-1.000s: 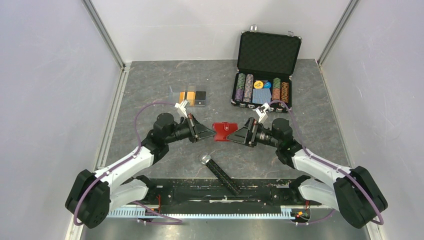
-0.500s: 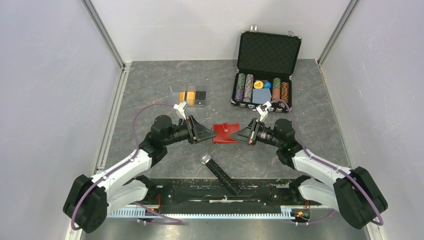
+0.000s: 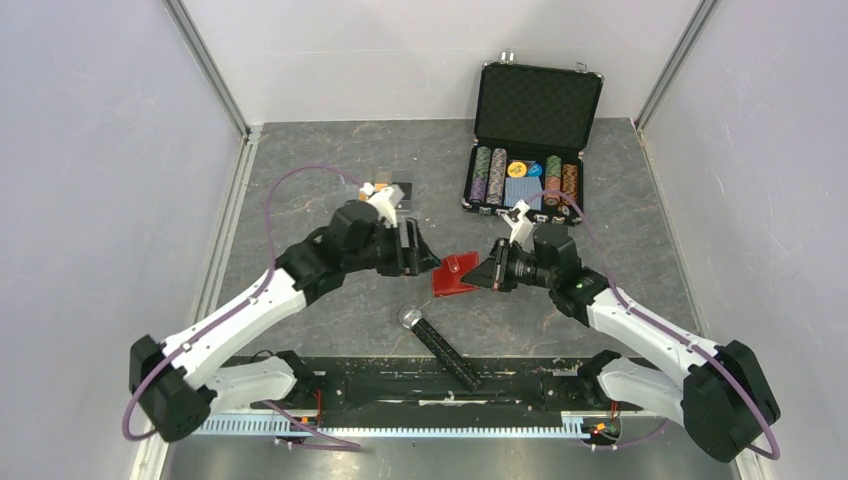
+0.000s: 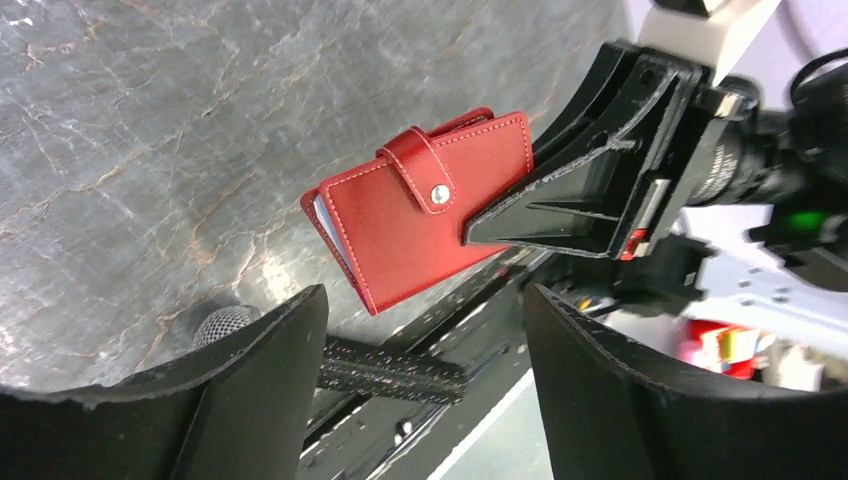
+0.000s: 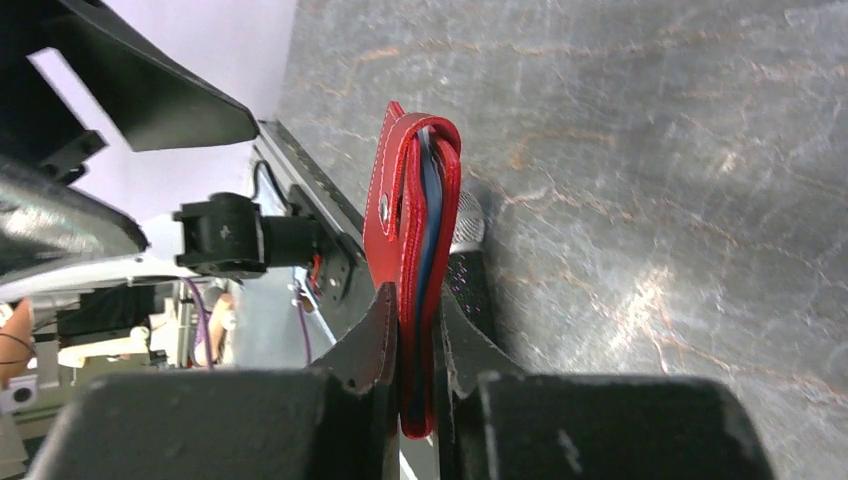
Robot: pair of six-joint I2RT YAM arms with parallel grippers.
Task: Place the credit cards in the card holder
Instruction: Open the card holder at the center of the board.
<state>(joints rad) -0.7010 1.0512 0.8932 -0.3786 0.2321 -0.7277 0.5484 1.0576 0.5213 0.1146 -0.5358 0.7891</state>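
Observation:
The card holder (image 3: pixel 453 274), a red folded wallet with its snap tab closed, is lifted off the table and tilted. My right gripper (image 3: pixel 488 276) is shut on its right edge. In the right wrist view the card holder (image 5: pixel 415 215) stands on edge between my right gripper's (image 5: pixel 418 300) jaws, blue-grey sleeves showing inside. My left gripper (image 3: pixel 424 254) is open just left of it, not touching. In the left wrist view the card holder (image 4: pixel 420 215) hangs beyond the spread jaws of my left gripper (image 4: pixel 425 300). The credit cards (image 3: pixel 401 189), orange and black, lie at the back, mostly hidden behind the left wrist.
An open black poker-chip case (image 3: pixel 538 105) with chip rows and a blue deck stands at the back right. A black stick with a mesh head (image 3: pixel 440 342) lies near the front rail, below the held wallet. Grey walls close in the table on both sides.
The left gripper opened, let go of the card holder and turned. The right gripper shut on the holder's right edge and now holds it tilted off the table.

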